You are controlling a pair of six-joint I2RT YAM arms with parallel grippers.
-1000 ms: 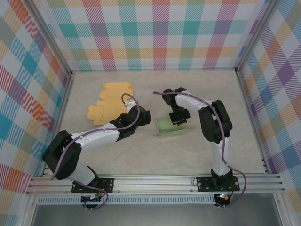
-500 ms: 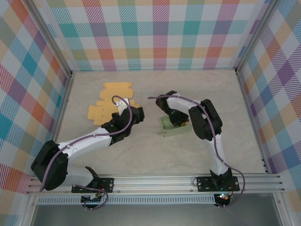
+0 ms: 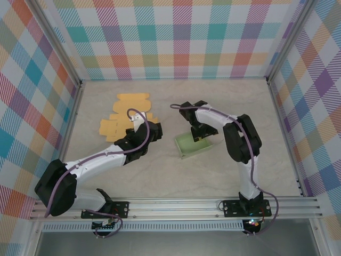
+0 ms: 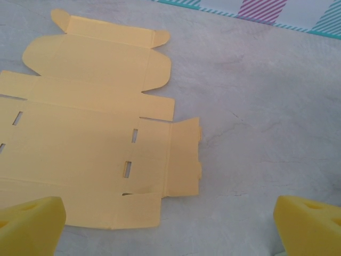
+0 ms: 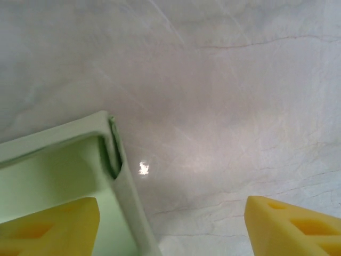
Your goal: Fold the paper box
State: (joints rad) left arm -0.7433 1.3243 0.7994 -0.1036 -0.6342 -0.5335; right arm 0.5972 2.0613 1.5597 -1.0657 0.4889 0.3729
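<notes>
A flat orange paper box blank (image 4: pixel 90 133) lies unfolded on the table, at the left rear in the top view (image 3: pixel 123 114). My left gripper (image 4: pixel 170 234) hovers open over the blank's near right corner (image 3: pixel 139 127) and holds nothing. A green paper box (image 3: pixel 192 144), folded into an open tray, sits at mid-table. My right gripper (image 3: pixel 201 137) is open over the box's right end. In the right wrist view one fingertip (image 5: pixel 50 226) is over the inside of the green box (image 5: pixel 58 165), the other fingertip (image 5: pixel 293 224) is outside, and the box wall stands free between them.
Checkered walls enclose the pale marbled table (image 3: pixel 160 176) on three sides. An aluminium rail (image 3: pixel 176 205) with both arm bases runs along the near edge. Bare tabletop lies to the right of the green box and in front of both arms.
My right gripper has gone from shut on the green box's wall to open, and the box has settled slightly left. The left arm swung out toward the orange blank.
</notes>
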